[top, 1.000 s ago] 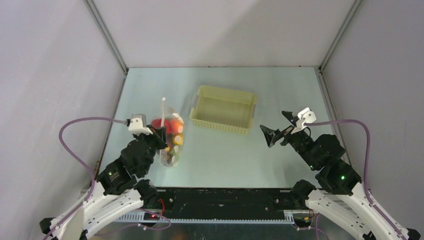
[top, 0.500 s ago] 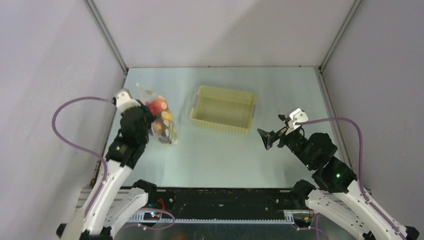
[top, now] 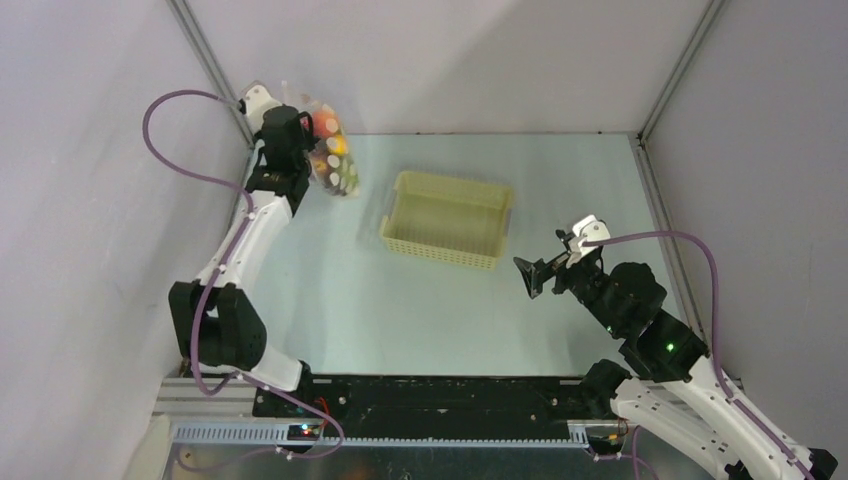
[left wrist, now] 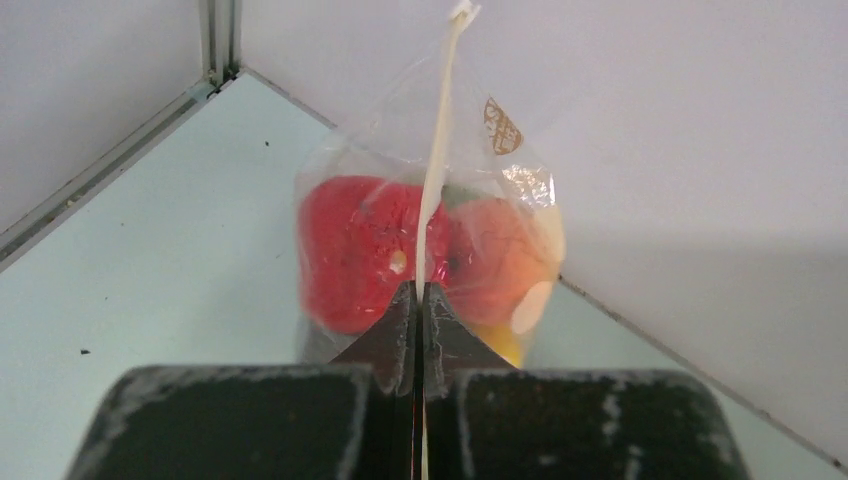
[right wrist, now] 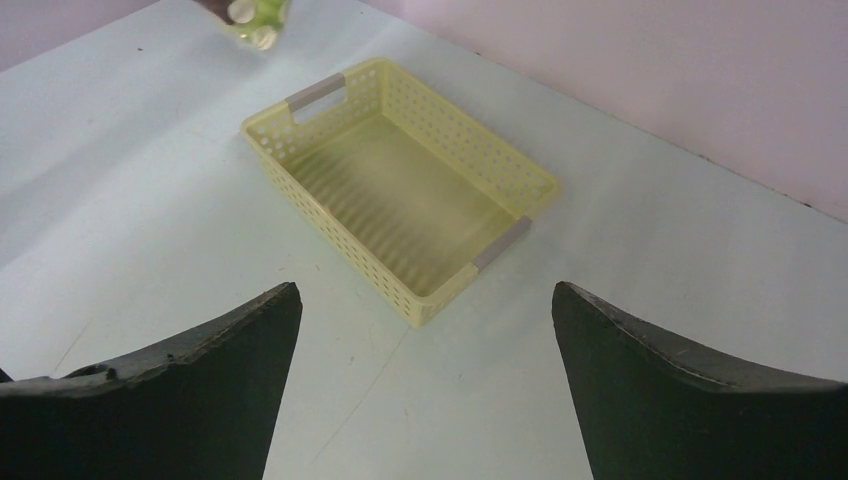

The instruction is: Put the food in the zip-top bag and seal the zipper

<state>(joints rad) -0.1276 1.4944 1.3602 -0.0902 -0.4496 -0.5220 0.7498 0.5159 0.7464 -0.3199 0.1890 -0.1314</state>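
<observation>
My left gripper (top: 300,130) is raised high at the far left corner and is shut on the edge of the clear zip-top bag (top: 328,150). The bag hangs from it with the food (top: 332,150) inside. In the left wrist view the bag (left wrist: 440,180) shows red and orange pieces of food (left wrist: 355,255), and the pale zipper strip (left wrist: 436,170) runs up from between my closed left gripper (left wrist: 418,292). My right gripper (top: 548,264) is open and empty, low over the table right of the basket. In the right wrist view the right gripper (right wrist: 425,300) points toward the basket.
A pale yellow latticed basket (top: 494,215) stands at the table's middle back, empty; it also shows in the right wrist view (right wrist: 510,180). Walls with metal corner posts close in the left, back and right sides.
My left arm has stretched up and back toward the far left corner, lifting the filled bag off the table. The right gripper barely moved.
</observation>
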